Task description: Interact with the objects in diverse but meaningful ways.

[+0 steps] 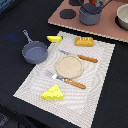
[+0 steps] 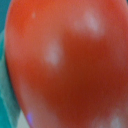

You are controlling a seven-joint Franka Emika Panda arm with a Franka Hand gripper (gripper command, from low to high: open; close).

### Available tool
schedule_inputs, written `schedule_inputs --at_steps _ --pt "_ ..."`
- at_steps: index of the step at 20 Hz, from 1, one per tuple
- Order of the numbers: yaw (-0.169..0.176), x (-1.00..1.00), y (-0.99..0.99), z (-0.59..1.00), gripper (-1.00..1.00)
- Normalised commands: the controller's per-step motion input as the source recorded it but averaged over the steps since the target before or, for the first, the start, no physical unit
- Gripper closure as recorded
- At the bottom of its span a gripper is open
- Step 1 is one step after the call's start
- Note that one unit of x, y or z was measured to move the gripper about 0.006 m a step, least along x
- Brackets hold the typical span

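Tomato (image 2: pixel 70 65), red and glossy, fills nearly the whole wrist view, so close to the lens that only a blurred teal margin shows at one edge; it appears at the top edge of the exterior view, above the grey pot, by the grey gripper. Whether the jaws are spread, pressed together or pinching the fruit cannot be told, since no finger can be made out in either picture. On the pale striped mat (image 1: pixel 97 75) lie the remaining toy foods: banana (image 1: pixel 54 38) near the far edge, bread loaf (image 1: pixel 84 41) toward the exterior view's right of it, and cheese wedge (image 1: pixel 52 92) near the front edge. At the centre stands the round plate (image 1: pixel 69 66), bare, with the knife (image 1: pixel 80 56) just beyond it and the fork (image 1: pixel 66 79) just in front. A grey saucepan (image 1: pixel 34 51) sits off the mat at the exterior view's left, and a pink board (image 1: pixel 102 26) with a grey pot (image 1: pixel 90 15) occupies the far right. Judged from the extreme closeness, the step in hand is probably carrying the tomato. Next move calls for opening the jaws to let it into the grey pot, since a round body will roll when released.
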Motion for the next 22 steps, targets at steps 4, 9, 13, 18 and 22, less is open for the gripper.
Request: schedule_inputs --at_steps 4,9,13,18,22 --pt "0.040 0.16 0.31 0.01 1.00" --pt "0.056 0.15 0.40 0.00 -1.00" --pt "0.059 0.15 0.38 0.03 -1.00" --pt "0.062 0.09 0.29 0.44 -1.00" --pt "0.041 0.00 -0.08 0.95 -1.00"
